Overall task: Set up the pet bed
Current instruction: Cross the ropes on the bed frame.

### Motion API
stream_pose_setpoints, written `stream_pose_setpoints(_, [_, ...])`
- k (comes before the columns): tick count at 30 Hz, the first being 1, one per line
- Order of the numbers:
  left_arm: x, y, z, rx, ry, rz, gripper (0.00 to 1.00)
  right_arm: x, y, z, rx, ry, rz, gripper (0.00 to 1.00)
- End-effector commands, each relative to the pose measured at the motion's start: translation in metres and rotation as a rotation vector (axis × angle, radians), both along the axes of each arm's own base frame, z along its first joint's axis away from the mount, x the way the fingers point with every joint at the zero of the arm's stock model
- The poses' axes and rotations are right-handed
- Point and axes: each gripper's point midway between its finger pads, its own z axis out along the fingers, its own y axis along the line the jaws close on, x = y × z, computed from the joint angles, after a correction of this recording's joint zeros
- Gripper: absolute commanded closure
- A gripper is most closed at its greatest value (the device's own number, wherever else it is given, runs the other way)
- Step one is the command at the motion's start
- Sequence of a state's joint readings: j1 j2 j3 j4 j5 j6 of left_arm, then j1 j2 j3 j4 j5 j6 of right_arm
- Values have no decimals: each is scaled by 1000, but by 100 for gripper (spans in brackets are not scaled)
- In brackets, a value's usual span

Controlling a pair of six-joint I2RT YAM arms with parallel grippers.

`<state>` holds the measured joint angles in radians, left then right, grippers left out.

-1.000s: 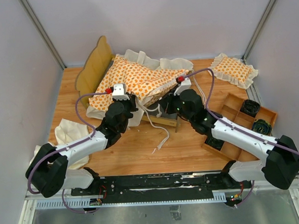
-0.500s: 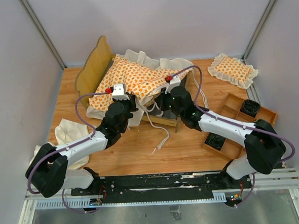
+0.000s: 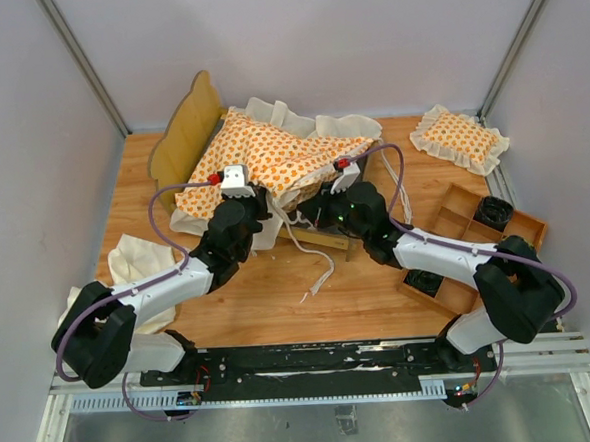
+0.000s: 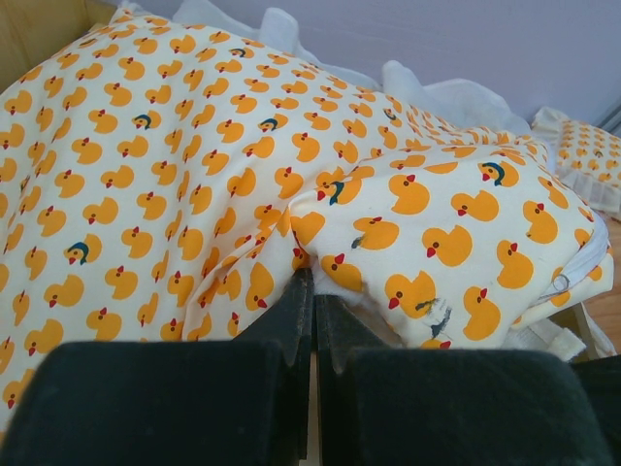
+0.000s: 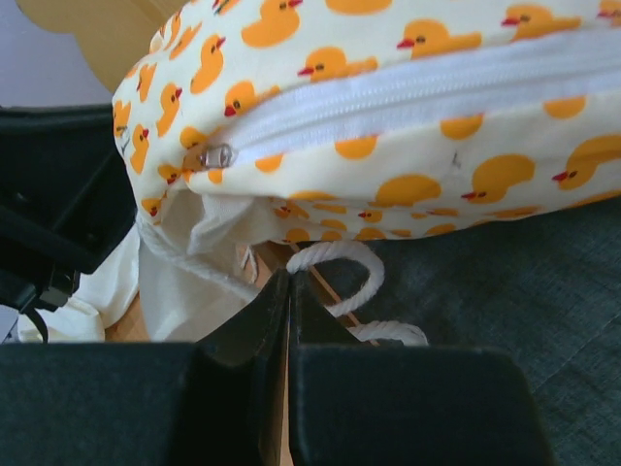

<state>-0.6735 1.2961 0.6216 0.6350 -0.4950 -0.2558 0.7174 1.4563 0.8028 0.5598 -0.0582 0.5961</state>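
Your cushion (image 4: pixel 194 175) is soft, light, floppy; pinch its edge at 6 o'clock; left gripper (image 4: pixel 304 283) and right gripper (image 5: pixel 288 280) sit closed, hold unclear.

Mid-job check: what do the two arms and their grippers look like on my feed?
Left arm and right arm: white links, black joints. A purple-grey cable loops along each, ending in a red plug at a white wrist block. Fingers are matte black.

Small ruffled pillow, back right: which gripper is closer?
Right. The right gripper is at the bed's foot end, left of the pillow; the left gripper sits farther left, at the cushion.
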Motion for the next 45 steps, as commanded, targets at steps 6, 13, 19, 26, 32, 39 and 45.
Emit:
stream_pose_setpoints(6, [5,7,11,-23,-34,29,100,-11,2,4,108,33,40,100])
stream_pose_setpoints(13, [6,7,9,-13,-30,31,100,-11,-20,-16,-61,69,-26,100])
stream_pose_setpoints(19, [3,10,10,-24,-32,29,100,-70,9,37,-34,198,320,100])
stream_pose_setpoints(26, [2,8,5,-36,-19,22,100,-140,36,31,188,410,533,94])
stream_pose_setpoints(32, [1,8,4,-40,-19,17,100,-143,29,-16,59,431,541,76])
stream_pose_setpoints(39, [0,9,4,-34,-18,15,100,-121,-19,-68,-365,271,358,62])
stream_pose_setpoints(45, [1,8,3,-35,-17,10,100,-95,-49,-97,-682,140,143,65])
